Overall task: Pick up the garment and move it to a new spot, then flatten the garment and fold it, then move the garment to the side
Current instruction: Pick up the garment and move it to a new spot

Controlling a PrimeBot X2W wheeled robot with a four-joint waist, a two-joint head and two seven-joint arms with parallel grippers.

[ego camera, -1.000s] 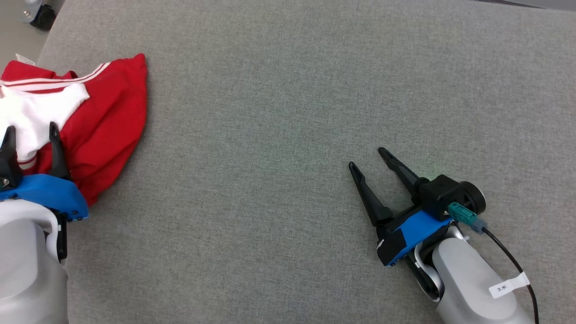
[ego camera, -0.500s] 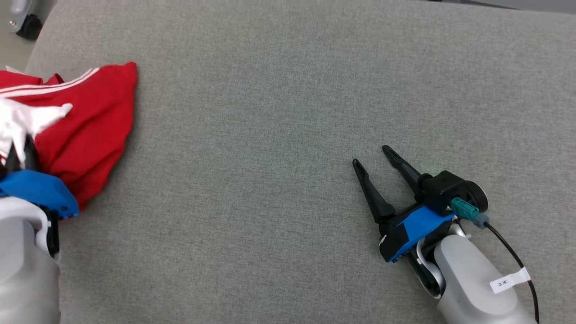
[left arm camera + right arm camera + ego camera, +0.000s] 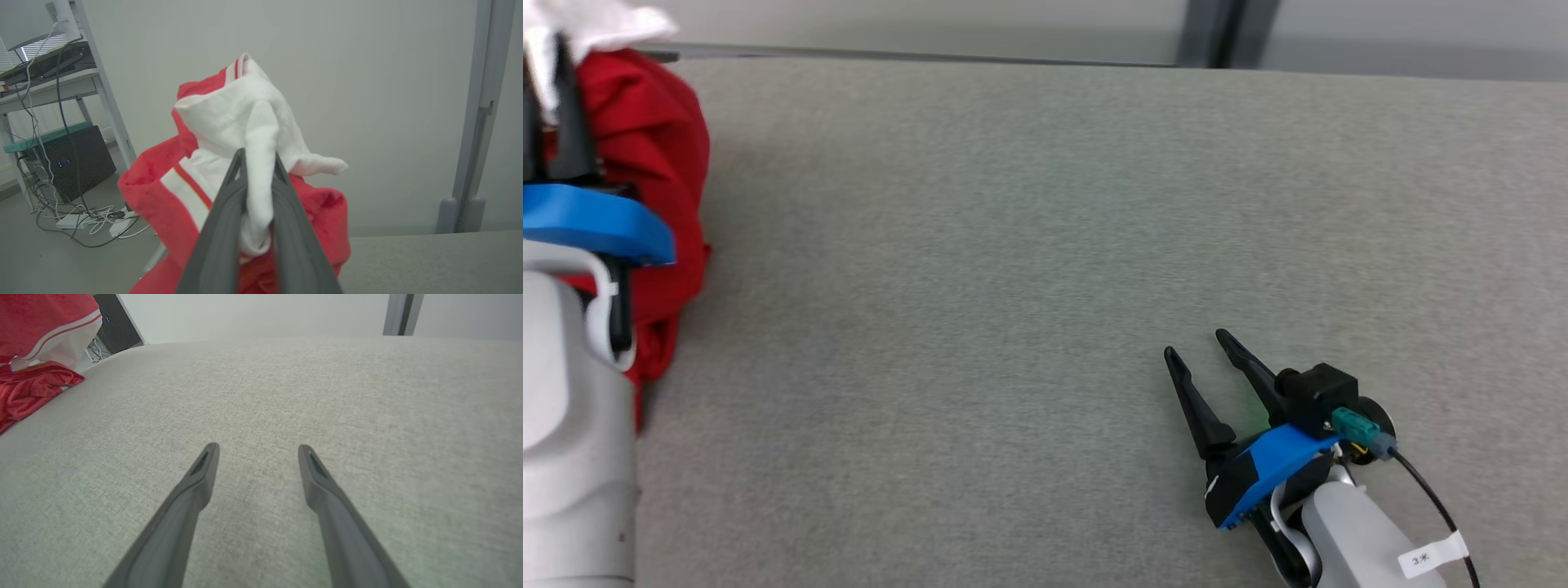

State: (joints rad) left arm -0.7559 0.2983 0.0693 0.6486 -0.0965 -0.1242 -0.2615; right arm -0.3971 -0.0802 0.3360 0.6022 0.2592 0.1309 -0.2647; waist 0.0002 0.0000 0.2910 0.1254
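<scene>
The garment [image 3: 654,155] is red cloth with white panels and white stripes. It hangs bunched at the far left of the head view, lifted off the grey surface. My left gripper [image 3: 547,49] is shut on a white fold of the garment [image 3: 261,134], which bulges out between and above the two fingers in the left wrist view. My right gripper [image 3: 1196,343] rests low over the grey surface at the lower right, open with nothing between its fingers [image 3: 204,465]. In the right wrist view the garment [image 3: 36,375] trails down to the surface at the far left.
The grey padded surface [image 3: 1029,245] stretches wide between the two arms. Its far edge meets a pale wall with a grey post [image 3: 1209,33]. Left of the surface stand a desk frame, a black box [image 3: 77,163] and loose cables on the floor.
My left gripper has shut on the garment's white fold and lifted it up off the surface. The head camera has tilted upward, so the far edge and the wall now show. The right gripper stays open.
</scene>
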